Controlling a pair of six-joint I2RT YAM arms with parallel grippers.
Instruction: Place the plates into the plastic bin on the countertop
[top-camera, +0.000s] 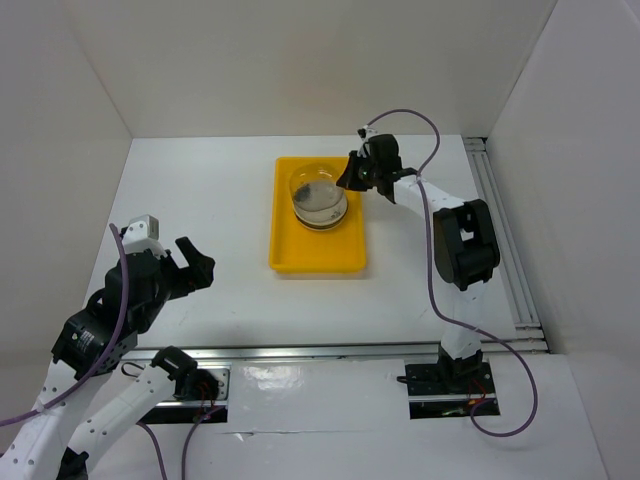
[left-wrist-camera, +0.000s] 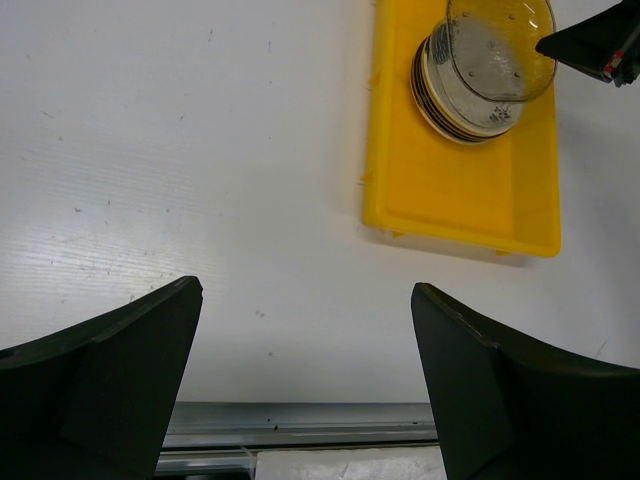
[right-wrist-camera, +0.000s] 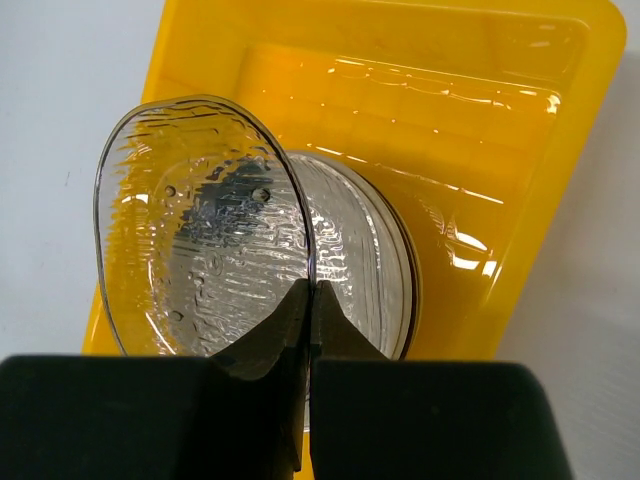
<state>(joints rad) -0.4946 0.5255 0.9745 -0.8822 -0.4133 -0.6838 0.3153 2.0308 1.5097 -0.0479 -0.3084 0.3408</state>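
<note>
Right gripper (top-camera: 352, 178) pinches a glass plate (right-wrist-camera: 200, 220) over the bin (top-camera: 300, 255).
Its jaws are clamped on the plate's rim, holding it tilted just above the stack (left-wrist-camera: 450, 95) of plates in the far half of the yellow bin. The left gripper (left-wrist-camera: 305, 290) hangs over the near left of the table (top-camera: 200, 190), jaws wide and holding nothing.
</note>
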